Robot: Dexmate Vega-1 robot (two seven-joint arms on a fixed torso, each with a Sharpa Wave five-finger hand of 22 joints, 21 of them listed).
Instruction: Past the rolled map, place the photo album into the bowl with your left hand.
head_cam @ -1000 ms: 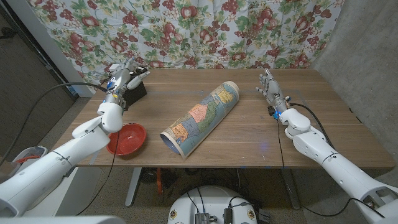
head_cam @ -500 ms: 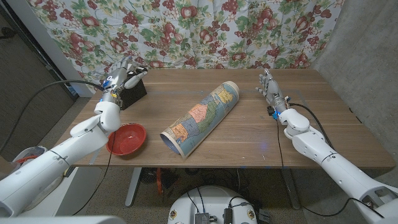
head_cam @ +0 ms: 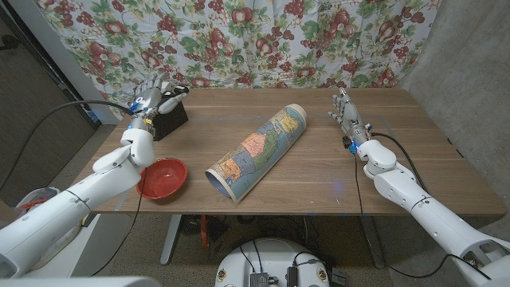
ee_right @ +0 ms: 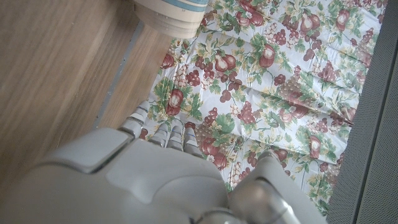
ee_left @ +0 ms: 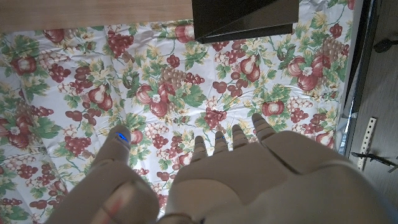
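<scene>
The photo album is a black block standing near the table's far left corner; its dark corner also shows in the left wrist view. My left hand hovers just above and to the left of it, fingers spread and holding nothing. The red bowl sits at the front left edge, nearer to me than the album. The rolled map lies diagonally across the middle; its end shows in the right wrist view. My right hand hovers well above the table at the right, fingers toward the curtain, holding nothing.
A floral curtain hangs behind the table's far edge. A black cable runs off the left arm past the table's left side. Bare wood lies between the map and the right arm.
My left hand has drifted a little to the left and off the album, so more of the album's top shows. The right arm, map and bowl have not moved.
</scene>
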